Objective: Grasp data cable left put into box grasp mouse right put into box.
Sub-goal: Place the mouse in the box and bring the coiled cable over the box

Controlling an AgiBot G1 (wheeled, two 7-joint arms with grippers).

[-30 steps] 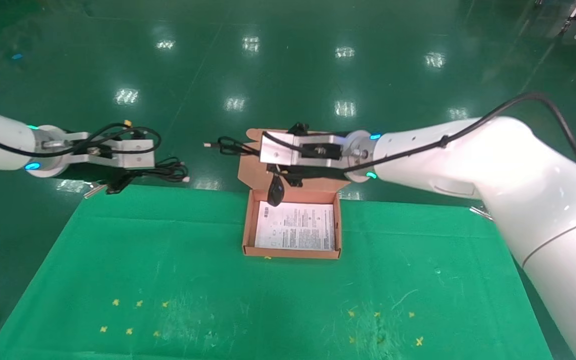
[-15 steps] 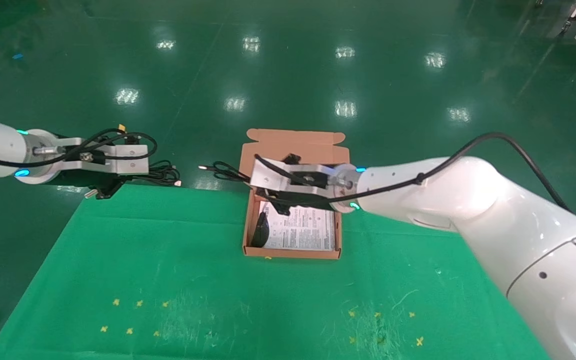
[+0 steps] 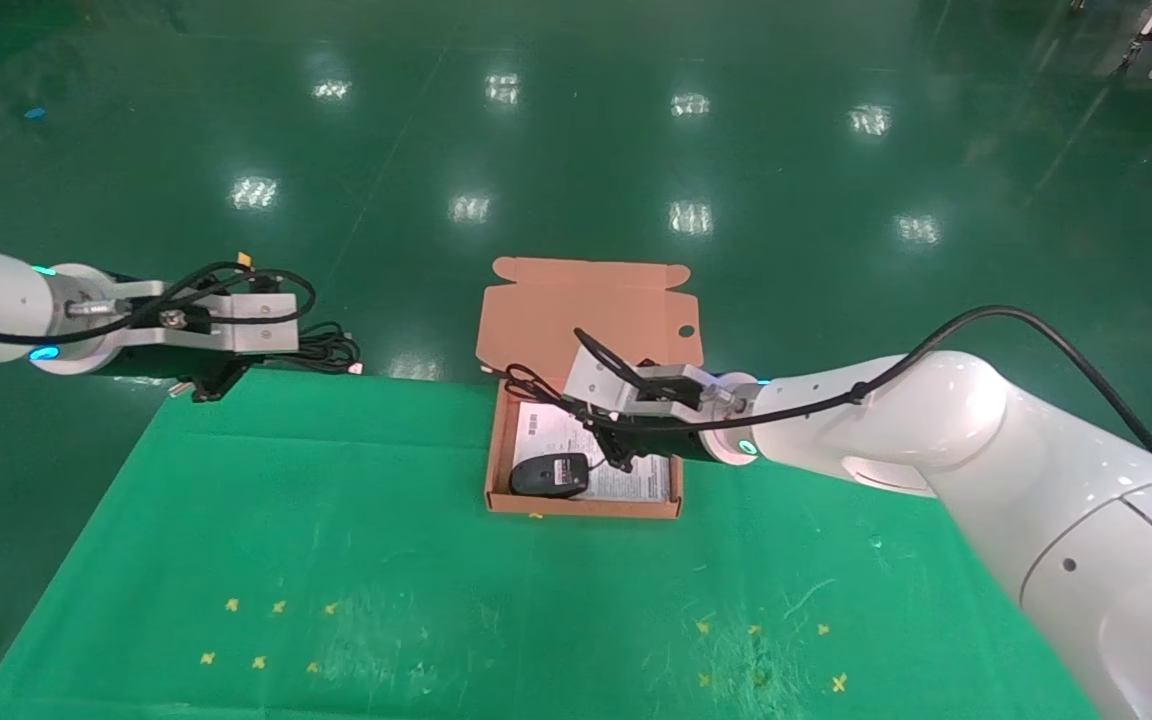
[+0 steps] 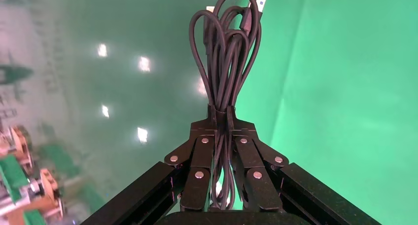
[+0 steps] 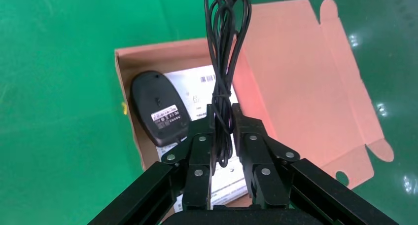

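Note:
The orange-brown box (image 3: 586,506) stands open on the green cloth, its lid (image 3: 586,310) folded back. The black mouse (image 3: 549,474) lies underside up in the box's front left corner; it also shows in the right wrist view (image 5: 158,107). My right gripper (image 3: 588,415) hangs low over the box, shut on the mouse's bundled cord (image 5: 226,27), as the right wrist view (image 5: 223,111) shows. My left gripper (image 3: 304,345) is held beyond the table's far left edge, shut on the coiled data cable (image 3: 331,352), seen close in the left wrist view (image 4: 226,52) between the jaws.
A white printed sheet (image 3: 548,432) lines the box floor. The green cloth (image 3: 336,560) carries small yellow marks near its front. Beyond the table's far edge is shiny green floor (image 3: 576,150). The lid has a round hole (image 3: 686,331).
My right gripper has come down and toward me over the box. The mouse, hanging from its cord before, now lies in the box. My left arm shifted slightly and is still moving.

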